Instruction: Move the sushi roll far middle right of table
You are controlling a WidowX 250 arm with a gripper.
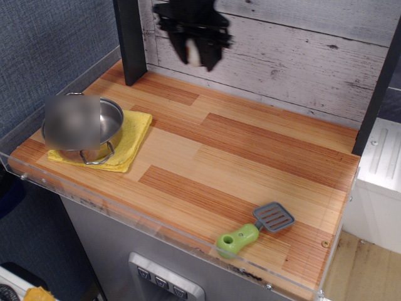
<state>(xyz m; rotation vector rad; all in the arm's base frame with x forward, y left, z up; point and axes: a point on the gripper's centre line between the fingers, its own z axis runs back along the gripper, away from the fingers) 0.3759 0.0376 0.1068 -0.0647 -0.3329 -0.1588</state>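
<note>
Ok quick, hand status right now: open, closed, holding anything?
Hand: closed on the sushi roll, lifted clear of the table, near the back wall.

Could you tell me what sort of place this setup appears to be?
Probably a toy kitchen counter set up for robot trials: a plank-strip wooden table with a clear rim, a small steel pot on a yellow cloth, and a green-handled toy spatula.
</note>
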